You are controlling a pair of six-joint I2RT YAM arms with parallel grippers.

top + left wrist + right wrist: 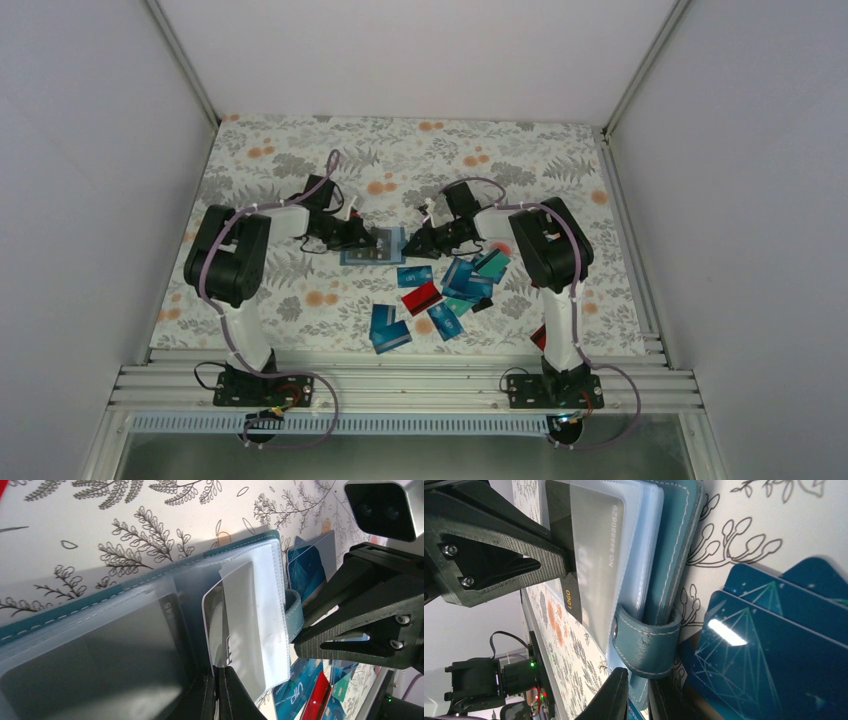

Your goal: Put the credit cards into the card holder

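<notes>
Credit card (596, 555) partway inside open card holder (679, 540)

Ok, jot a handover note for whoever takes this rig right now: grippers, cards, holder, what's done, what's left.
Left gripper: shut on a grey card, apparently part-way into a clear pocket of the open card holder.
Right gripper: shut on the holder's edge by its strap.
Done: cannot tell whether any pocket is filled.
Left: seat this card, then load the loose cards piled beside the holder.
</notes>
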